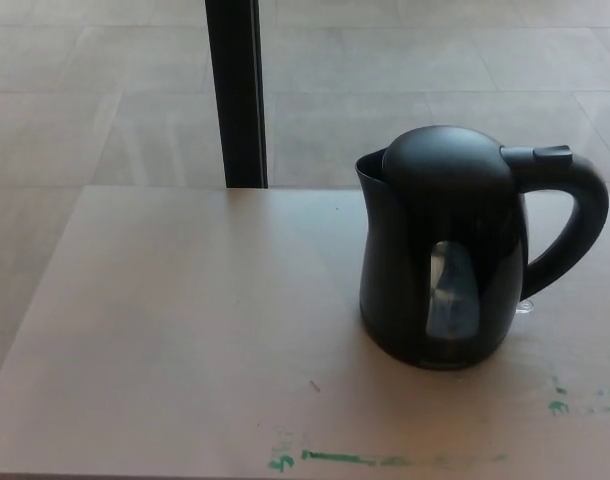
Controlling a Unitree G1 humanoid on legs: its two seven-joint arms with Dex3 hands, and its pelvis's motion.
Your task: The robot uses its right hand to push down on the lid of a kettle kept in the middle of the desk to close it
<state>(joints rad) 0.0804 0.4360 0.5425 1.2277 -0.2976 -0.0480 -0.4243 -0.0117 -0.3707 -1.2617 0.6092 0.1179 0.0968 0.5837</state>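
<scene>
Black kettle (440,260) well inside desk (185,330) edges

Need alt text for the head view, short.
A black electric kettle stands upright on a pale desk, right of centre, its domed lid down, spout to the left and handle to the right. No robot hand is in view. Green paint marks streak the desk's near edge; a black post rises behind it.

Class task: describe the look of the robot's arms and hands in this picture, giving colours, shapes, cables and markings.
Nothing can be described: neither arm nor hand shows in the head view. Only the black kettle, with its lid down, stands on the pale desk.
</scene>
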